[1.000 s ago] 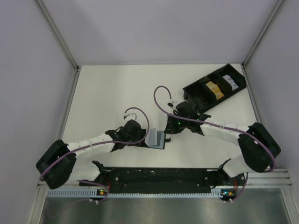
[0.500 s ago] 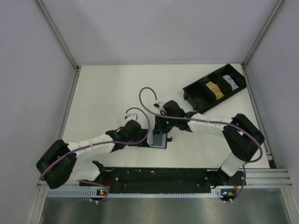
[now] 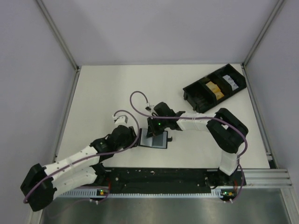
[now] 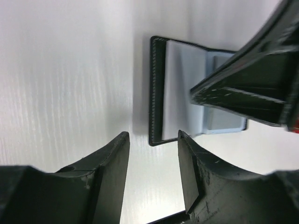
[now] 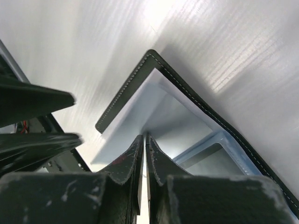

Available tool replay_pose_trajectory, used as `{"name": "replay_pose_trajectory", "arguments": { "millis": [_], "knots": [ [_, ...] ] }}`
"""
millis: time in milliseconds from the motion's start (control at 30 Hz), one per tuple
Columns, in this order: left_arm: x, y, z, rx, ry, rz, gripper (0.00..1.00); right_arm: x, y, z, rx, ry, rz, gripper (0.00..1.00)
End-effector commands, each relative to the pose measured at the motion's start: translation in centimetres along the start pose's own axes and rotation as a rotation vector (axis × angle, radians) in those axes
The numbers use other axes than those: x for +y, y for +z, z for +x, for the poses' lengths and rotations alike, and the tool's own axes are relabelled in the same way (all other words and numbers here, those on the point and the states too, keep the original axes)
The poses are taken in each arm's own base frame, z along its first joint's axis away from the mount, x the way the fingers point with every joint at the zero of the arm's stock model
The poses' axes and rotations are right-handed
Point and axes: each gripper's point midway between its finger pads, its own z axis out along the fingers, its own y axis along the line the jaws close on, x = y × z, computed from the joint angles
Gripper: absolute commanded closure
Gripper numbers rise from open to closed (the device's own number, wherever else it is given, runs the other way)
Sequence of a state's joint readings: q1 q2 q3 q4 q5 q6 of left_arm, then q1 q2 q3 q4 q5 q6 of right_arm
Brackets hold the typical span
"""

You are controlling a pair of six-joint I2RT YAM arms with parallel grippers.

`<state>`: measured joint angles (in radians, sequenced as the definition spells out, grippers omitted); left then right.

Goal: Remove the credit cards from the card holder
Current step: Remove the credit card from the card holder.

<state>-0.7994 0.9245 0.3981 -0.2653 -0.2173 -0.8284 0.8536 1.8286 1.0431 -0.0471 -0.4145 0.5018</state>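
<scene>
Card holder: the card holder (image 3: 154, 139) lies open on the worktop (image 3: 103, 93), glossy blue-grey inside facing up.
Right end effector: the right end effector (image 5: 144, 156) has its fingers pressed together, tips down on the holder's lining beside the inner pocket. No card shows between them.
Left end effector: the left end effector (image 4: 152, 161) is parted about halfway and holds nothing. The holder's near edge is just off its tips.
Credit cards: one orange-yellow card (image 3: 212, 87) sits in the long black tray (image 3: 196, 97), well apart from the holder. I cannot tell whether the pocket has another.
Risk, sliding: nothing pins the holder, so a drag by the right tips would likely skid or fold it.
Risk, wrong catch: closed tips may snag lining rather than a card edge.
Risk, collision: both end effectors crowd the holder, so a small reach could knock them together.
</scene>
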Motion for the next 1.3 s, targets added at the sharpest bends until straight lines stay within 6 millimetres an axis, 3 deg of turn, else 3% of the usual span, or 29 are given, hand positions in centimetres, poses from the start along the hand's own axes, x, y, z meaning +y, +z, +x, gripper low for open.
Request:
{"name": "replay_pose_trajectory", "arguments": {
  "millis": [0,233,333,467,667,833,933,1267],
  "knots": [
    [-1.7,-1.9,-1.9,-0.075,-0.013,0.099,0.5,0.9,0.0,-1.6,-0.027,-0.029,-0.002,0.95],
    [-8.3,-3.8,-3.5,-0.041,0.008,0.352,0.49,1.3,-1.7,-3.2,-0.07,-0.065,0.044,0.93],
    [-10.3,-3.8,-3.6,0.0,0.022,0.413,0.51,0.8,-2.5,-3.7,-0.098,-0.079,0.087,0.93],
    [-11.6,-3.8,-4.2,0.005,0.03,0.432,0.54,1.2,-1.9,-3.3,-0.066,-0.075,0.046,0.93],
    [-10.9,-1.8,-3.3,0.038,0.034,0.376,0.63,-0.9,-2.1,-3.4,-0.097,-0.03,0.123,0.96],
    [-9.3,0.5,-2.1,0.054,0.03,0.297,0.7,-2.5,-4.6,-4.2,-0.167,0.008,0.175,0.97],
    [-7.1,2.0,-2.0,0.041,0.028,0.184,0.76,-3.1,-6.0,-4.3,-0.194,0.029,0.183,0.96],
    [-3.0,3.8,0.6,0.096,0.0,0.052,0.93,-5.4,-6.3,-2.2,-0.17,0.086,0.221,0.81]
  ]
}}
